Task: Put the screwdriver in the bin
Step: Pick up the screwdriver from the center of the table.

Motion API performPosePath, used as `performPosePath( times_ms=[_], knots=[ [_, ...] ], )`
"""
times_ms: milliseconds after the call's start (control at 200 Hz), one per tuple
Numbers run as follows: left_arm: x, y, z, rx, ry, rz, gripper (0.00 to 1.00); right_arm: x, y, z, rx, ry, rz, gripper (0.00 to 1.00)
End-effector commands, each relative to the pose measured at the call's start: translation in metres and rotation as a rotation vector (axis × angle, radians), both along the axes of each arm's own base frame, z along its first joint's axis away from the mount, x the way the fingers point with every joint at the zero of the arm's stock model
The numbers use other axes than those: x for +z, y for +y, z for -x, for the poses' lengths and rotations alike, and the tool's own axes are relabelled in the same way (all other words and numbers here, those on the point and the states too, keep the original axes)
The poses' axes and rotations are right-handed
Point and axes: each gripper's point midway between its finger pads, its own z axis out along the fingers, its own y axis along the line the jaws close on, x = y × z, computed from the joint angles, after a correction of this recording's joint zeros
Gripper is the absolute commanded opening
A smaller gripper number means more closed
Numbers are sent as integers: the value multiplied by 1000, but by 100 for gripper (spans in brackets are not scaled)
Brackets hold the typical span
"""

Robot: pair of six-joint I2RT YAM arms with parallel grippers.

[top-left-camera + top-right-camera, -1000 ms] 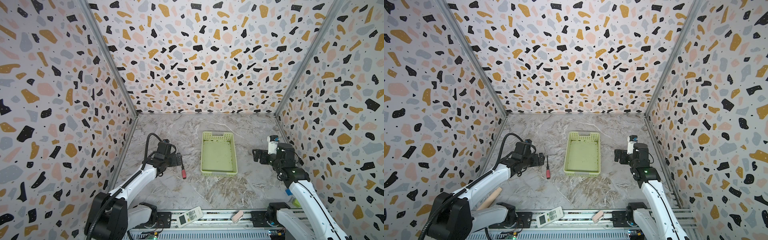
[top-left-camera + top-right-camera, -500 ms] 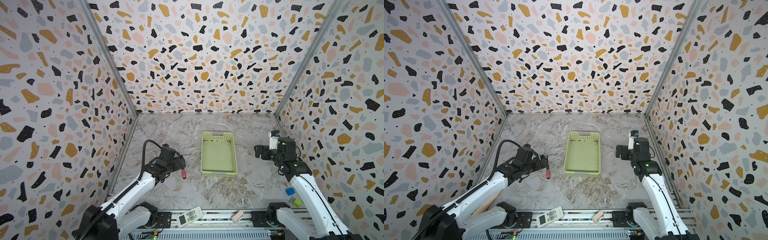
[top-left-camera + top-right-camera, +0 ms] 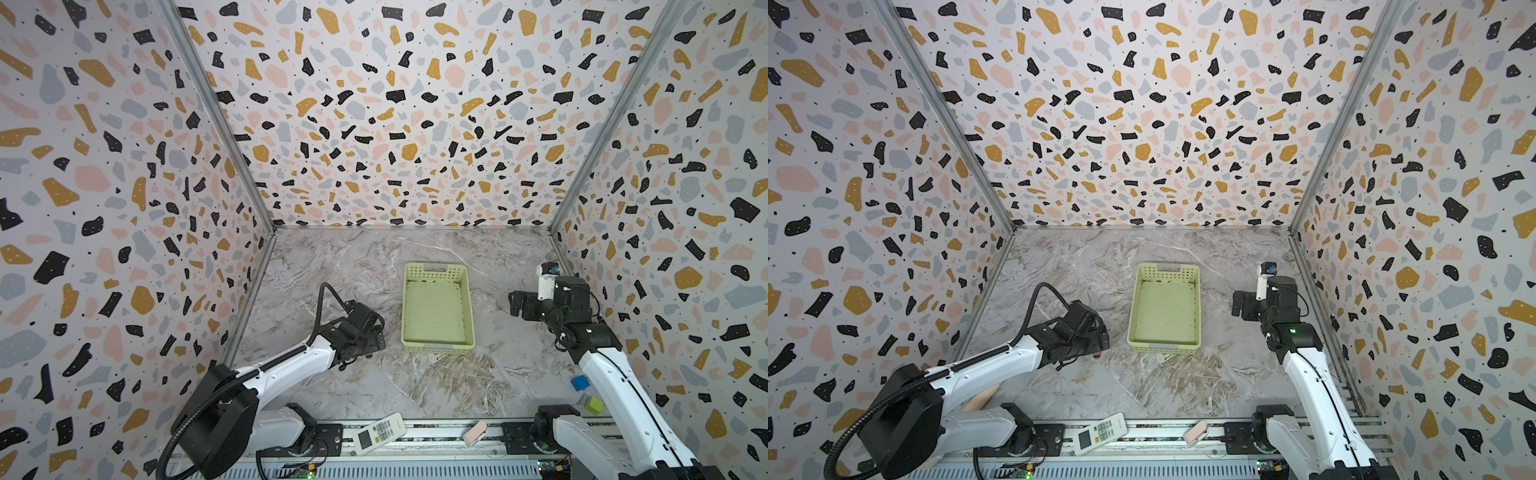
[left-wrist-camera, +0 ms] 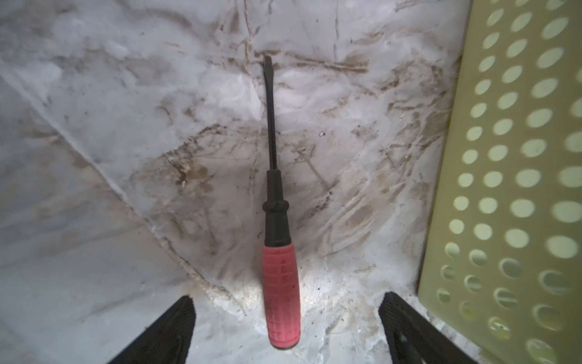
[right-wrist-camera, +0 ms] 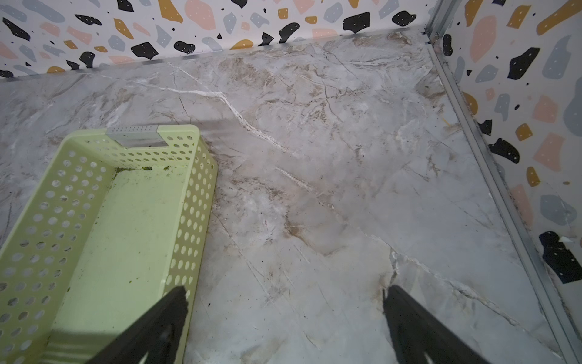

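The screwdriver [image 4: 276, 201] lies flat on the marble table [image 3: 419, 386], just left of the bin [image 3: 434, 272] by its near-left corner, with the shaft pointing far and the red handle near. The left gripper [image 4: 288, 297] hangs over the handle, its jaws wide apart on either side and clear of it. The right gripper [image 5: 285, 289] is spread and empty, right of the bin. Markings on the white remote [image 3: 379, 432] at the near edge are too small to read.

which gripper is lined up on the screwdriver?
The left gripper: the screwdriver handle lies between its open jaws. The right gripper is open beside the bin.
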Motion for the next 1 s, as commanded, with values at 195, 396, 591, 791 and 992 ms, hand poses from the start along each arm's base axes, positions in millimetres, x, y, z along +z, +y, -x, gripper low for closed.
performPosePath(
  times_ms=[195, 396, 591, 791, 992],
  knots=[
    [-2, 0, -11, 4, -18, -54, 84, 7, -5, 4, -21, -38, 7, 99],
    [-10, 1, -11, 6, -7, -76, 74, 8, -4, 3, -14, -42, 5, 99],
    [-14, 0, -13, 5, -3, -89, 68, 7, -2, 4, -8, -47, -9, 98],
    [-17, -5, -18, -5, 9, -113, 63, 8, -3, 4, -12, -52, -7, 98],
    [-14, -11, -22, -14, 7, -143, 56, 8, -5, 5, -19, -58, -3, 98]
  ],
)
